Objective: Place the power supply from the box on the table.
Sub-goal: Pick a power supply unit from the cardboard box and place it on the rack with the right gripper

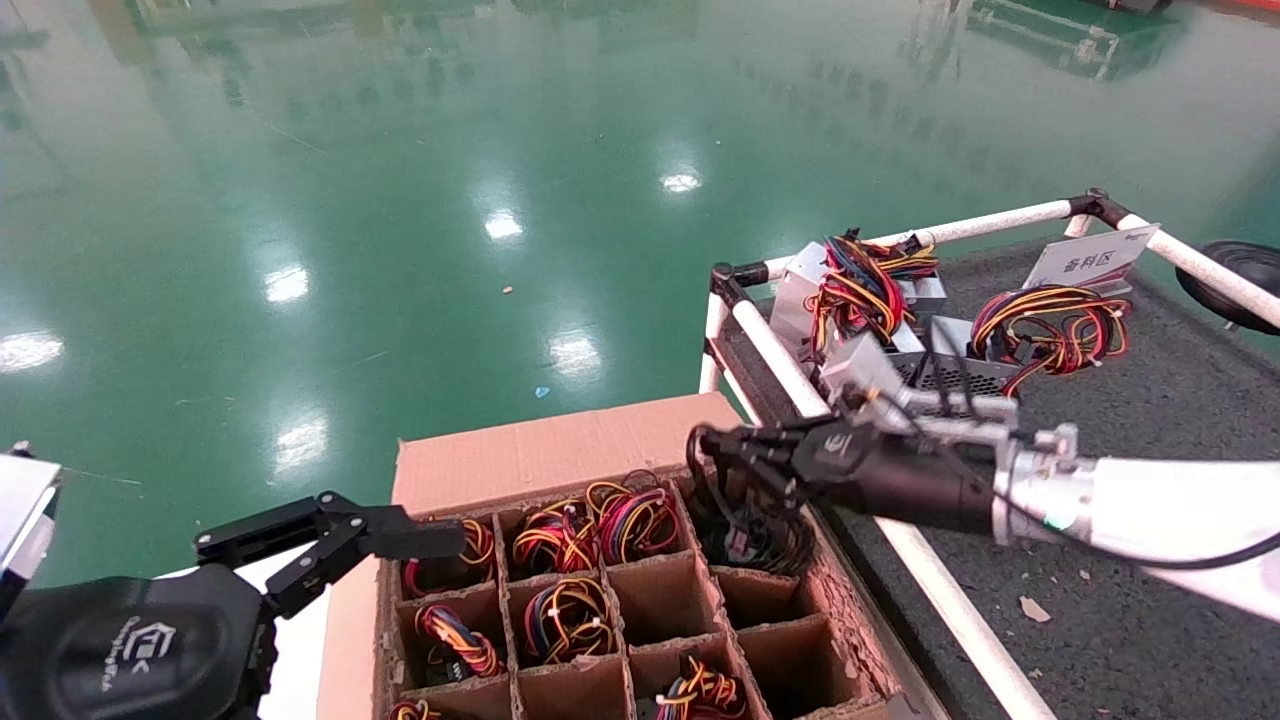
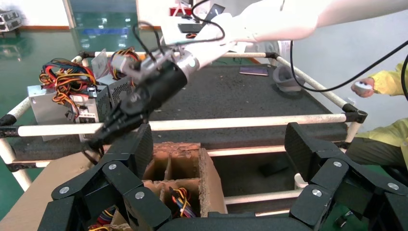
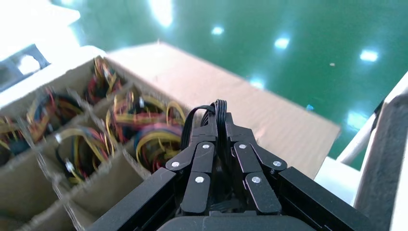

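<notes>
Right gripper [image 1: 712,462], black and multi-jointed, hangs at the far right corner of the large brown cardboard box [image 1: 560,455]; its fingers are pinched together on a loop of black cable [image 3: 219,108], as your right wrist view shows. That bundle of all-black cables [image 1: 750,530] belongs to the power supply, and it trails from the fingertips into the far right cell; the unit's metal body cannot be made out there. You can count seven cells holding coils of red, yellow and orange wires [image 1: 565,615] and several bare cells among the cardboard dividers. On the dark grey rough-textured table [image 1: 1150,560], edged by a white pipe rail [image 1: 775,355], stand at least three silver units with coloured wires [image 1: 870,300] and one white label card [image 1: 1090,258]. Left gripper [image 1: 335,545] sits at the box's left side, fingers spread wide and holding nothing.
</notes>
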Robot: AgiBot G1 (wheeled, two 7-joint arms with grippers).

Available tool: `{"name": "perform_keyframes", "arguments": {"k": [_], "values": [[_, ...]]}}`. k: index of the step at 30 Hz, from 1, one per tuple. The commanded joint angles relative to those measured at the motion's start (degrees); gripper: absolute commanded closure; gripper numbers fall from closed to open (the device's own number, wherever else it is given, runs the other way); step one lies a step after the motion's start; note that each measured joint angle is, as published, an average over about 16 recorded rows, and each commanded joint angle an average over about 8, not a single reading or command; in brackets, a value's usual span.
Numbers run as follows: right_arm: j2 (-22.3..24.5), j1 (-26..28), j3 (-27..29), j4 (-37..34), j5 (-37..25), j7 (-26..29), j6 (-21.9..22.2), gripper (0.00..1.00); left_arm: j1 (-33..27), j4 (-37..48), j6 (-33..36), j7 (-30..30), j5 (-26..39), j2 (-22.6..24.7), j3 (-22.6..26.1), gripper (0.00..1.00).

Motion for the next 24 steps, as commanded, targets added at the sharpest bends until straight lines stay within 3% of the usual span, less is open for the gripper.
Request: {"name": "perform_keyframes", "arguments": {"k": [1, 12, 24], "values": [[0.36, 0.74, 0.38, -0.30, 0.61, 1.08, -1.03, 1.00, 0.00, 0.00, 0.00, 0.00, 0.00, 0.00, 0.00, 0.00], [5.84, 9.36, 3.47, 0.24, 5.32, 12.21, -8.85, 1.00, 0.00, 0.00, 0.00, 0.00, 0.00, 0.00, 0.01, 0.00], [16.47, 18.54, 6.08, 5.11, 10.07, 27.12, -13.96, 1.00, 0.00, 0.00, 0.00, 0.01, -0.01, 0.00, 0.01, 0.00]]}}
